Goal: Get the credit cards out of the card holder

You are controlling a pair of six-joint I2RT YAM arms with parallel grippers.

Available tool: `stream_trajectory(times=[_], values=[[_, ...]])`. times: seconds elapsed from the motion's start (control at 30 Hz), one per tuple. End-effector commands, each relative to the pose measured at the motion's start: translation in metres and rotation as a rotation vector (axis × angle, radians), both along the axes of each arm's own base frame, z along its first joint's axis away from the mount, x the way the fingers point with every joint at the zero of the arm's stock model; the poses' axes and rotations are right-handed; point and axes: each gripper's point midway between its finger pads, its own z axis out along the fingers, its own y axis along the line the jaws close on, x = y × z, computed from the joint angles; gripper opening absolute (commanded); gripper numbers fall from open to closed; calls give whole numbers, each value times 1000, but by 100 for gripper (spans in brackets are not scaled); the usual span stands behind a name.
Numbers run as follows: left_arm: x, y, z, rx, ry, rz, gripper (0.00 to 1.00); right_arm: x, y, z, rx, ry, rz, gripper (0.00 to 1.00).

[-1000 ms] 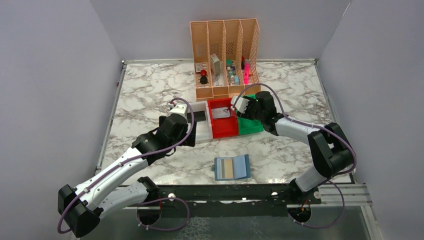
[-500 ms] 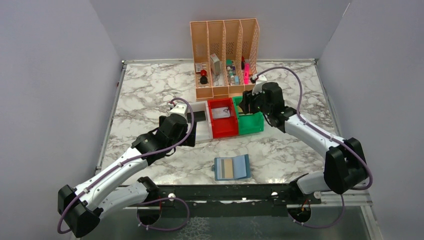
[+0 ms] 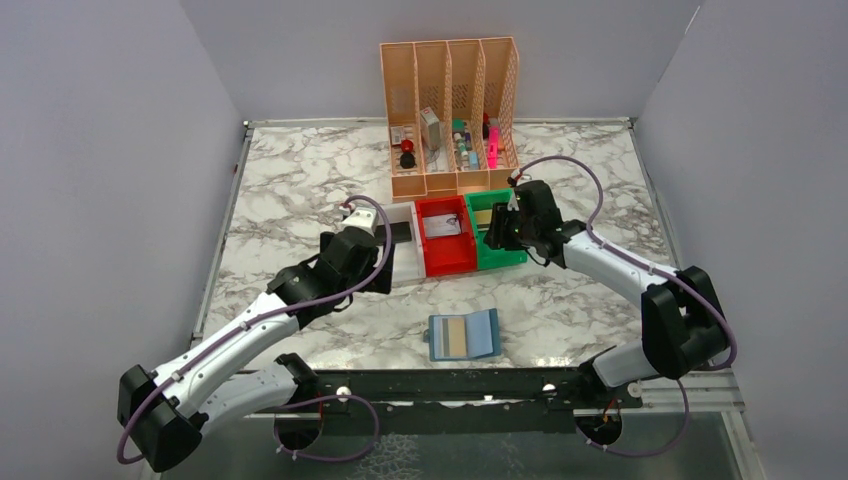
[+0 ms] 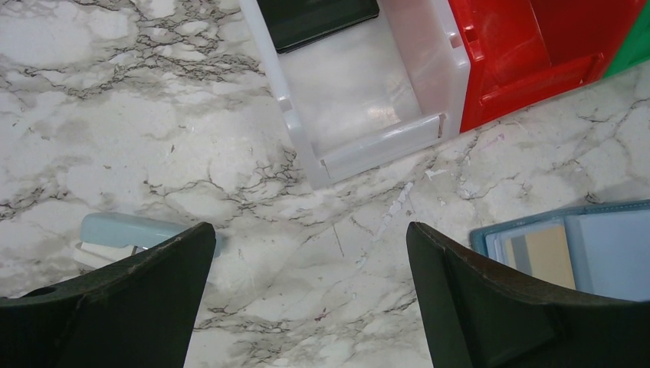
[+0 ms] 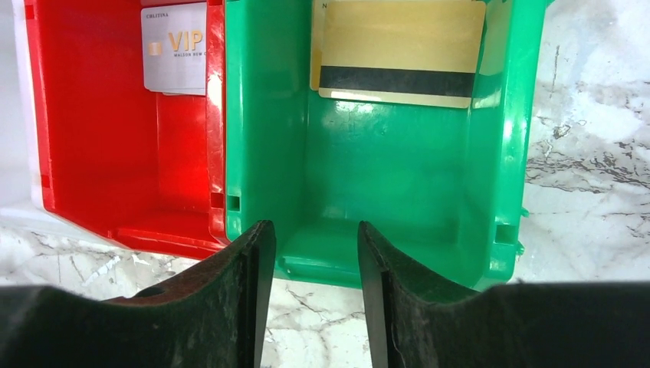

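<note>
The card holder (image 3: 464, 335) lies open and flat on the marble worktop (image 3: 300, 180) near its front edge, well apart from both arms. A tan card (image 4: 546, 254) sits in its left clear pocket, with a grey strip showing just beside it, perhaps a second card. A gold card (image 5: 398, 54) lies at the far end of the green bin (image 5: 490, 153), and a silver VIP card (image 5: 175, 47) lies in the red bin (image 5: 92, 115).

The left claw (image 4: 309, 253) hangs with its jaws spread wide and empty, over the worktop just in front of the white bin (image 4: 368, 146). The right claw (image 5: 314, 230) hovers at the green bin's near wall, its jaws partly apart with nothing between them.

The pocketed card is likely light, stiff and slick, and too thin to pinch from above. The best hold looks like its exposed edge at the pocket mouth, drawing it out along the pocket. The holder seems soft and light, so it may slide or lift with the card unless the other claw pins it down.
</note>
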Motion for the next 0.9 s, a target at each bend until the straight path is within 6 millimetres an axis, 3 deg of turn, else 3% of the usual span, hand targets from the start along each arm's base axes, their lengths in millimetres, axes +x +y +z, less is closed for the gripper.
stream_trajectory(times=[0.0, 0.47, 0.87], values=[[3, 0, 1, -3, -14, 6, 99, 4, -7, 0, -23, 0, -23, 47], [2, 4, 8, -10, -35, 14, 99, 29, -17, -7, -128, 10, -96, 37], [1, 3, 14, -33, -52, 7, 99, 49, -13, -50, -210, 105, -97, 36]])
